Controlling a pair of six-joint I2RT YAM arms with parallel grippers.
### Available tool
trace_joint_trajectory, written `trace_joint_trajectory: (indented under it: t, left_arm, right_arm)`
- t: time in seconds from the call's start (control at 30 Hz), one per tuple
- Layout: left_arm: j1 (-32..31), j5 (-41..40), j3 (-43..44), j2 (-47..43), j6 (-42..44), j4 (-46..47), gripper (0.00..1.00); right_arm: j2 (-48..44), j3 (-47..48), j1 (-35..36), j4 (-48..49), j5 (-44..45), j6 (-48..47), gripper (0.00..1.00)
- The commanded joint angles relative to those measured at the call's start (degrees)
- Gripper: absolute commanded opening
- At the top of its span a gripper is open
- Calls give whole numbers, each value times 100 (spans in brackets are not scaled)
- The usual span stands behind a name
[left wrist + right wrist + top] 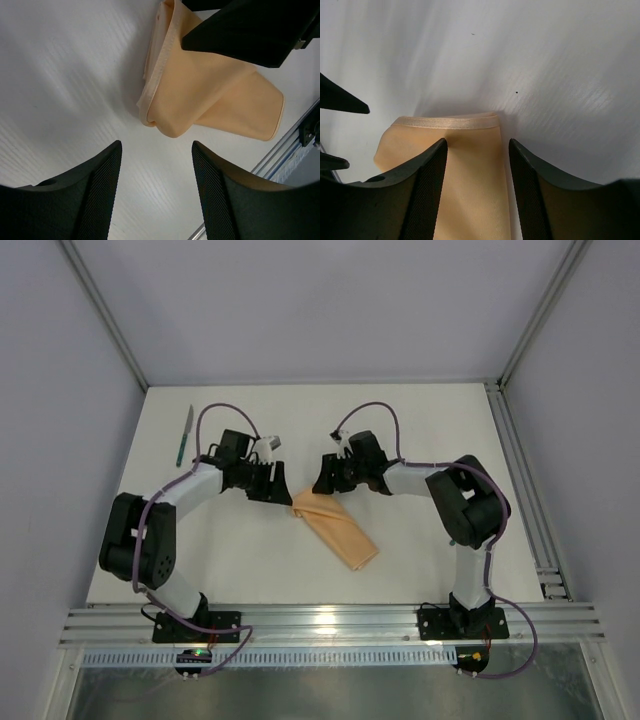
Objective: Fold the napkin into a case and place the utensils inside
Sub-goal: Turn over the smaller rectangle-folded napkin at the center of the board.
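Left tool point(156, 145) and right tool point(477, 142) gape empty at the folded peach napkin point(335, 528).

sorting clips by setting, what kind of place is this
Probably a lab robot cell: white table walled by grey panels, aluminium rails along its edges, left arm and right arm bolted at the near rail.

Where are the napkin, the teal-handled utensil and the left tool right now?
napkin point(336, 529): top external view, middle of the folded cloth.
teal-handled utensil point(184, 445): top external view, on its handle.
left tool point(156, 146): left wrist view, midway between its fingertips.
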Motion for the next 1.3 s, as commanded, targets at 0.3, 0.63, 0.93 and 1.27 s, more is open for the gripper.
trace_joint_trajectory:
  t: [0.3,0.63,0.93,1.27]
  left_arm:
    - [-258,128,-19,706,-1008,937,55]
    - [-258,523,-2,1137,-1183,1341,47]
    - [-258,1534,-318,1313,-1377,2553,21]
    - [-223,2142,-468,1524,-816,3426,39]
  right_arm:
    - [-113,-455,4,491,-105,250,54]
    - [-87,-815,13,807,-175,513,52]
    - [-78,-965,13,1018,-333,619,29]
    - [-183,-1009,-40,1036,-298,540,19]
